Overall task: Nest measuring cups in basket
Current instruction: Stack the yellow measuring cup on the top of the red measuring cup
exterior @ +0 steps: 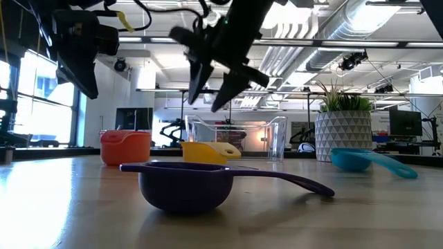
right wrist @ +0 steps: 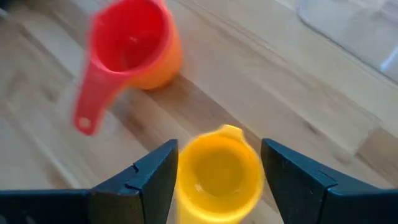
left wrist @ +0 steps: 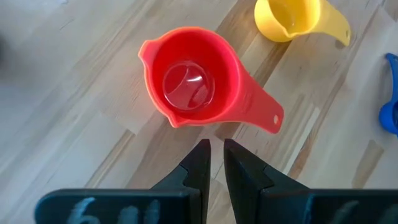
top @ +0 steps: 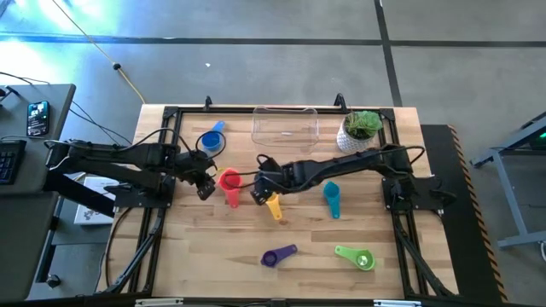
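From where I stood, the right gripper [right wrist: 214,171] hung open above the small yellow plastic scoop cup [right wrist: 217,175], its fingers spread either side of the bowl and not touching. The left gripper [left wrist: 212,163] hovered beside the red plastic cup [left wrist: 189,78], which sat nested in an orange one [right wrist: 163,59]; its fingers were nearly together, holding nothing. The clear rectangular plastic basket [top: 285,124] stood near the table's far edge, well apart from both cups.
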Robot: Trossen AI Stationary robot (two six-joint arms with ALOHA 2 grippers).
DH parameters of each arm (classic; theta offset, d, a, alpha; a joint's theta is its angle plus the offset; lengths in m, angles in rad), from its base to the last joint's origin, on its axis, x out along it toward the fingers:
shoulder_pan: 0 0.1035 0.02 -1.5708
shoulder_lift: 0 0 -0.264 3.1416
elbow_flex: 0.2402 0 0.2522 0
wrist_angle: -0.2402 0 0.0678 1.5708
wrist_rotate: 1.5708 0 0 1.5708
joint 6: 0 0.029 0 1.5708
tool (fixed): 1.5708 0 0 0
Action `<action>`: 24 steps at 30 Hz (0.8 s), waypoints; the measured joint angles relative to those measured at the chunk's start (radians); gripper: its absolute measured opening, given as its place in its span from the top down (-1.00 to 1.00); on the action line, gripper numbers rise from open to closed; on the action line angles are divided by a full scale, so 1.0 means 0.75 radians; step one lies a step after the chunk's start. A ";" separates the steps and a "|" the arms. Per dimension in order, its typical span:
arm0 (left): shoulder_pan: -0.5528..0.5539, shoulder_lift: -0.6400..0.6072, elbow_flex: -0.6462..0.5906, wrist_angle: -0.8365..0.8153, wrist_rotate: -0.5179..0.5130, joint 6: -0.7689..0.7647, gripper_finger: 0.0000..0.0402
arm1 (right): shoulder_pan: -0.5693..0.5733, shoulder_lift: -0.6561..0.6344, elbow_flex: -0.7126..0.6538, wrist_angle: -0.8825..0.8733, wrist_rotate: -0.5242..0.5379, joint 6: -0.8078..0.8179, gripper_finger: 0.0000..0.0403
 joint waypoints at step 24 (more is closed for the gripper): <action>0.000 0.000 0.000 0.004 -0.006 -0.005 0.83 | -0.014 0.128 -0.022 -0.172 -0.051 0.059 -0.10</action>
